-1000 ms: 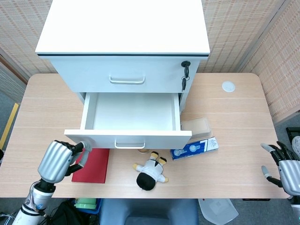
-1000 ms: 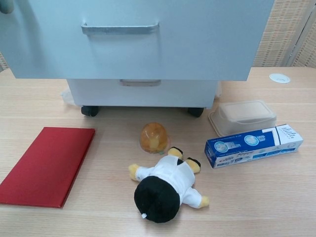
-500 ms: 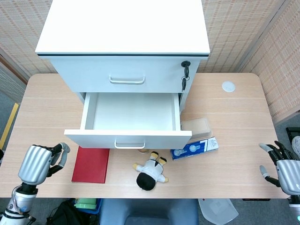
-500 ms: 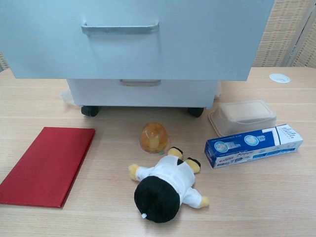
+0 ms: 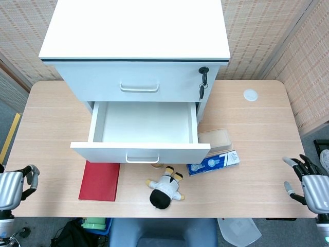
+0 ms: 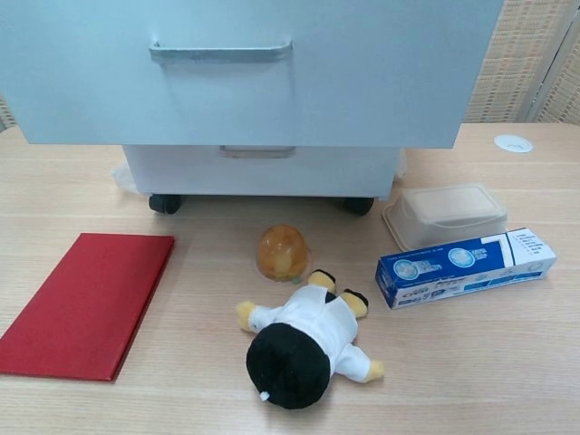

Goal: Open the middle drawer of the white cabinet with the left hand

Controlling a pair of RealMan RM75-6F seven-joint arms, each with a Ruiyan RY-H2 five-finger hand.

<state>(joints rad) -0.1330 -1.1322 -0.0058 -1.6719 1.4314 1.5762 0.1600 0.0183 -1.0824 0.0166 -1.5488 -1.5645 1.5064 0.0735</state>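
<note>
So the middle drawer (image 5: 141,131) of the white cabinet (image 5: 134,46) is sitting pulled well out over the table (image 5: 257,123), and you can see right down into it from the head view. It's empty inside. Looks to me like the opening part of the job is basically done, since the drawer front is hanging out past the cabinet body and shading the stuff underneath.

That's also why the clutter reads the way it does: the little orange dome thing (image 6: 283,251) is sitting half tucked under the drawer front, the doll (image 5: 165,189) is lying just in front of it, and the red folder (image 5: 99,180) is lying flat off to the left with its top edge under the drawer's left corner. The blue box (image 5: 213,162) and the beige container (image 5: 216,139) are sitting touching each other by the drawer's right corner. None of it seems to be blocking the drawer.

Hands: the left hand (image 5: 11,186) is sitting way down at the bottom left corner, over the table's front left corner, well apart from the drawer and its handle (image 5: 142,158). Its fingers are curling in loosely and it's holding nothing. The right hand (image 5: 308,181) is hanging at the far right edge with fingers spread, also holding nothing and touching nothing. Neither one is showing in the chest view.
</note>
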